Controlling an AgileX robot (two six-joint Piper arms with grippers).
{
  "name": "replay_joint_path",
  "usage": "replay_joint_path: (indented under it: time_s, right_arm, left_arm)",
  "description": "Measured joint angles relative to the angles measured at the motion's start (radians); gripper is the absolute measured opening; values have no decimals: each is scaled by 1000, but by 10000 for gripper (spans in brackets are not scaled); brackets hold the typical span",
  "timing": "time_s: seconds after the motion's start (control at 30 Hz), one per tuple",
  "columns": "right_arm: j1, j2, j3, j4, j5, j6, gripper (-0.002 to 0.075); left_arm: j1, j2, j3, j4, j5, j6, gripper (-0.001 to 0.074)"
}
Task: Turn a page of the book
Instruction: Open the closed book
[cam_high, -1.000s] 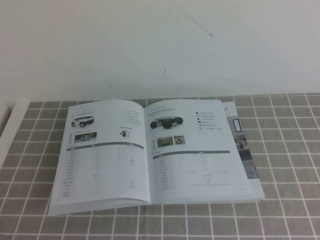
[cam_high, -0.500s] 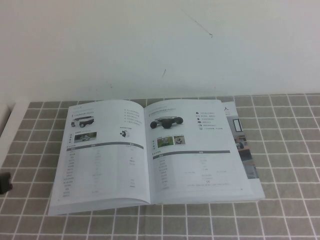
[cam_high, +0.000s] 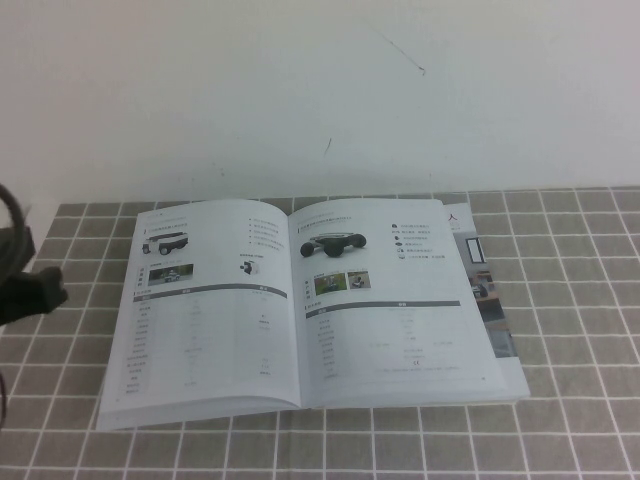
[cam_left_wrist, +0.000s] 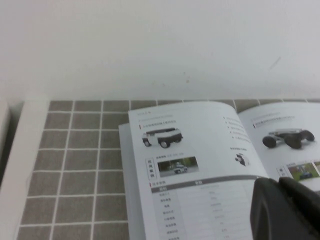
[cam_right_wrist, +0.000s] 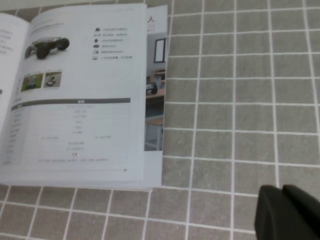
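The book (cam_high: 300, 310) lies open on the grey tiled cloth. Its right-hand leaf is the page (cam_high: 385, 300) with the black low wheeled vehicle, and it lies flat. The left leaf (cam_high: 205, 310) shows a white boxy vehicle. My left gripper (cam_high: 50, 288) is at the left edge of the high view, left of the book and apart from it. In the left wrist view it (cam_left_wrist: 278, 184) is shut and empty over the left leaf (cam_left_wrist: 200, 170). My right gripper (cam_right_wrist: 281, 194) is shut and empty over bare tiles, right of the page (cam_right_wrist: 75, 100). It is outside the high view.
The photo-printed cover edge (cam_high: 490, 290) sticks out past the page on the right. A white wall (cam_high: 320, 90) rises behind the table. A white border (cam_left_wrist: 22, 150) runs along the cloth's left side. Bare tiled cloth (cam_right_wrist: 240, 100) lies right of the book.
My left arm has come into the high view at the left edge and has moved down and nearer the book. The book and its pages have not moved.
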Motion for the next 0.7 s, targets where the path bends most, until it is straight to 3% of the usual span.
replay_joint_path:
  time_s: [0.43, 0.7]
  right_arm:
    - [0, 254, 0, 481, -11, -576, -1]
    - [18, 396, 0, 662, -21, -762, 62]
  left_arm:
    - [-43, 274, -4, -65, 3, 47, -4]
    - [-43, 507, -170, -323, 125, 410, -4]
